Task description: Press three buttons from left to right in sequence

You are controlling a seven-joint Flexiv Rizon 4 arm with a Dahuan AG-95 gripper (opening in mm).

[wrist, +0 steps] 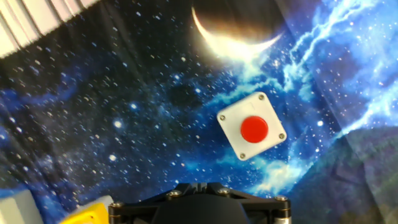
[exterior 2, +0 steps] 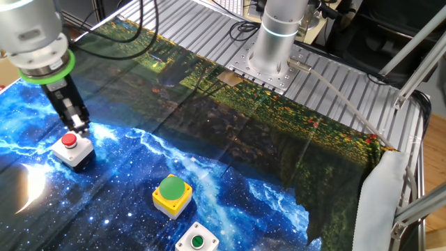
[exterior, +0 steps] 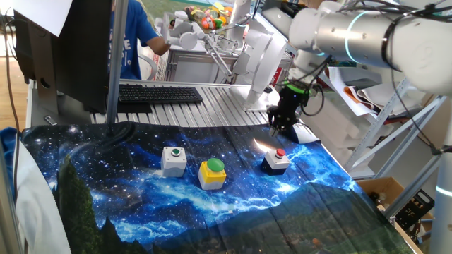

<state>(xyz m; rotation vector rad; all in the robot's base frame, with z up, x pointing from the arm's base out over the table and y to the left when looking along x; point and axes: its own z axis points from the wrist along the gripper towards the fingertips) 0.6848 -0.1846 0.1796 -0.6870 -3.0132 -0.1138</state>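
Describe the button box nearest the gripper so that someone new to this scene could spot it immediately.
On the galaxy-print cloth three button boxes sit in a row. Take the one at the end beside the crescent moon print, just below the gripper. This red-capped box has the row's only red button; the grey box and yellow box carry green ones.

— What lies under me?
— A blue galaxy-print cloth [exterior: 141, 197] covering a ribbed metal table [exterior 2: 362, 90].
— And behind?
— I see a black computer keyboard [exterior: 159, 93] beside a dark monitor [exterior: 63, 49], and a person in a blue shirt [exterior: 131, 35].
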